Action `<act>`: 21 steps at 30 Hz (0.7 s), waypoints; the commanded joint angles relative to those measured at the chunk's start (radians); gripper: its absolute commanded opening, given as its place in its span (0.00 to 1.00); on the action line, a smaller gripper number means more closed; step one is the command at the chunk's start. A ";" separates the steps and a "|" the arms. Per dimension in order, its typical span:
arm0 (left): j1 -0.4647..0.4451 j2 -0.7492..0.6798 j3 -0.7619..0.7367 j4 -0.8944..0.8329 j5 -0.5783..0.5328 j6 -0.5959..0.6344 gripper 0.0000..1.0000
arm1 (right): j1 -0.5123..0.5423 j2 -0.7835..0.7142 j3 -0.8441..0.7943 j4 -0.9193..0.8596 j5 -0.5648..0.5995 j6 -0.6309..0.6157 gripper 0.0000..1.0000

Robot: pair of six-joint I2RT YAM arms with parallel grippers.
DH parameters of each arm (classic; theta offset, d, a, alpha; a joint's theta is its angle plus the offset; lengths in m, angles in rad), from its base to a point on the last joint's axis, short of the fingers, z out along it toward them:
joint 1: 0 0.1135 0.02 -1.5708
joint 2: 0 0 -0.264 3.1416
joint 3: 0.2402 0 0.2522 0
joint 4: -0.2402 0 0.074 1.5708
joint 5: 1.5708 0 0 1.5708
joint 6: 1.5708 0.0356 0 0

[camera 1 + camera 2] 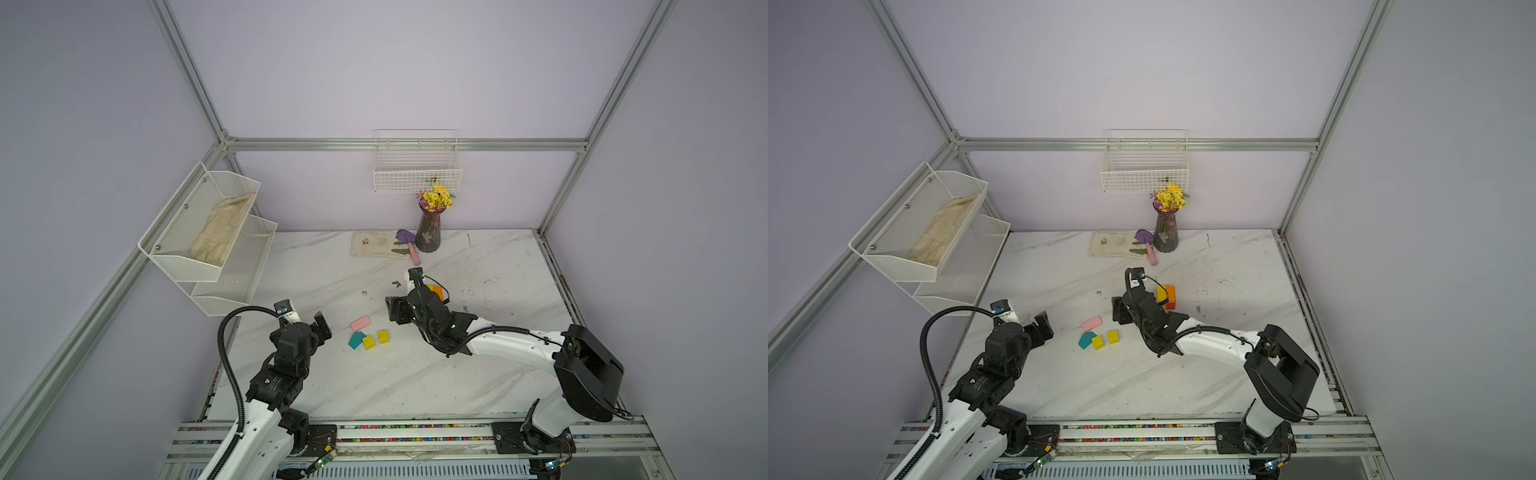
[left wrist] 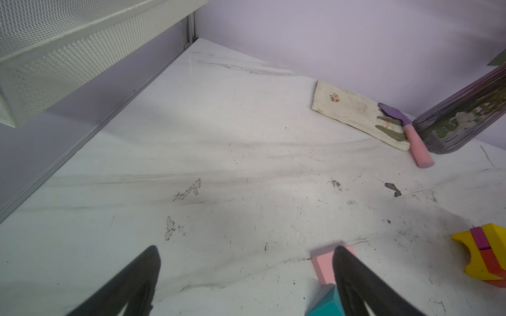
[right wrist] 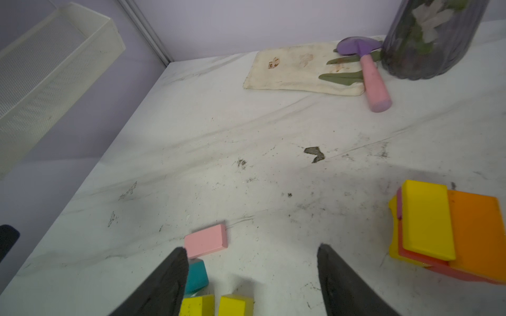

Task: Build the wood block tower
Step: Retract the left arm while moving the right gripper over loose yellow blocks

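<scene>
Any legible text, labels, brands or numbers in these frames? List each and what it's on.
None can be read.
White mark on the left arm's black housing: too small to read.
Pale patch on the purple vase: blurred, maybe not text.
No print seen on the wood blocks.

- The setting was a laboratory robot cell.
- Aluminium frame (image 1: 311,144) and lilac panels (image 1: 374,62) enclosed the table (image 1: 374,382).
- Left arm (image 1: 266,386) and right arm (image 1: 515,345) were bolted to a rail (image 1: 415,434).

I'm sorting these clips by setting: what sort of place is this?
Likely a robot lab cell staged as a home counter: an aluminium frame around lilac walls, a marble-look table, a wire basket and a flower vase.
</scene>
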 commanded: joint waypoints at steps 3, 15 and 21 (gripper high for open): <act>0.005 -0.033 -0.041 0.038 -0.013 -0.001 0.97 | 0.071 0.089 0.069 -0.120 0.023 0.026 0.76; 0.006 -0.079 -0.053 0.029 -0.010 -0.005 0.97 | 0.144 0.213 0.093 -0.333 0.167 0.108 0.68; 0.006 -0.081 -0.054 0.029 -0.008 -0.006 0.97 | 0.152 0.217 0.092 -0.328 0.151 0.114 0.68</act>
